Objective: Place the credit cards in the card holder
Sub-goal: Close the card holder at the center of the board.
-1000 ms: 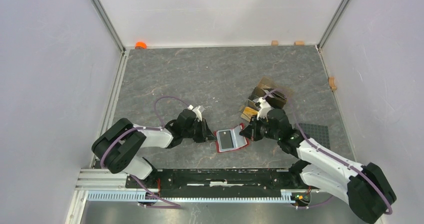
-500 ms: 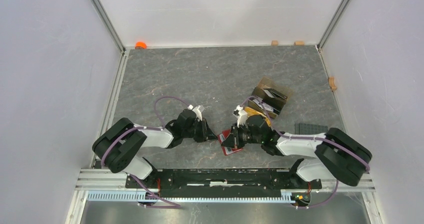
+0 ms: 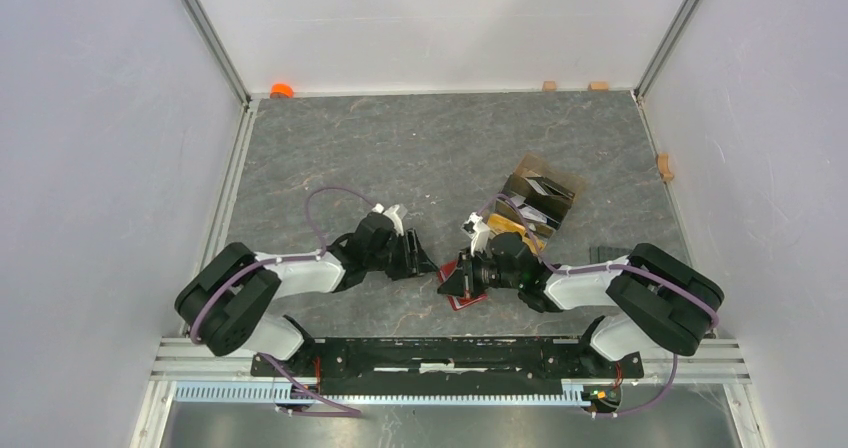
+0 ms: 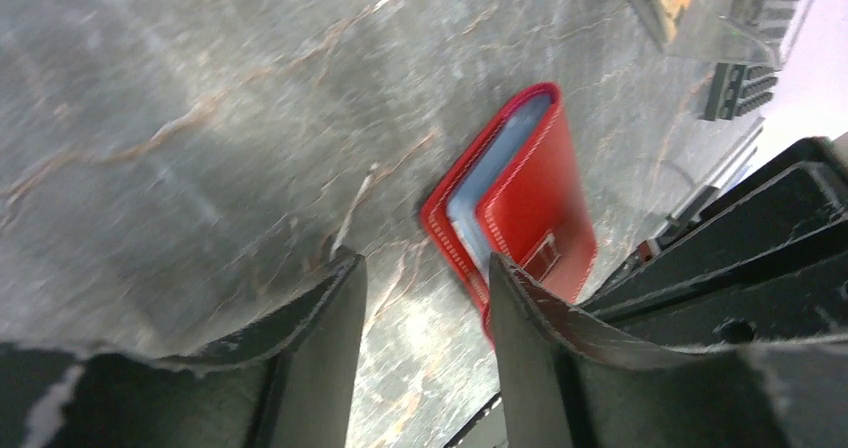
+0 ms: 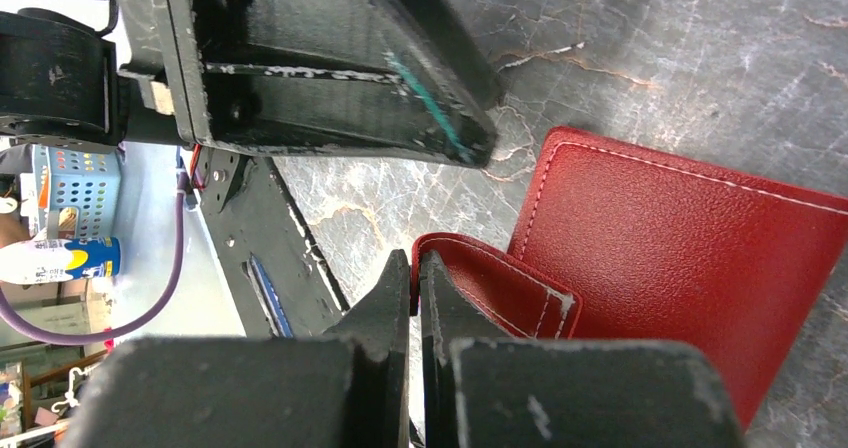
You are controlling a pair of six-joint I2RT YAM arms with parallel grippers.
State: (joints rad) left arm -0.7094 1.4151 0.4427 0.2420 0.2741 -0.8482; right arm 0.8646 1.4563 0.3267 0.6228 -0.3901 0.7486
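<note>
Just left of red card holder (image 3: 462, 299), L gripper (image 3: 421, 265) has let go, jaws now wide & empty. R gripper (image 3: 452, 282) pinches flap (image 5: 500, 280), folded over light-blue card (image 4: 497, 160); prob. stowed.

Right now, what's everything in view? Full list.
card holder: 1, red, folded, light blue edge showing inside, near-centre of table
box: 1, clear, brown and dark contents, behind right arm
blocks: 3, tan, two at back edge, one at right edge
orange object: 1, back-left corner
mat: 1, black, gridded, partly under right arm
table: 1, grey marbled
left gripper: black, jaws open, empty, beside holder
right gripper: black, jaws shut, tips at holder's flap
</note>
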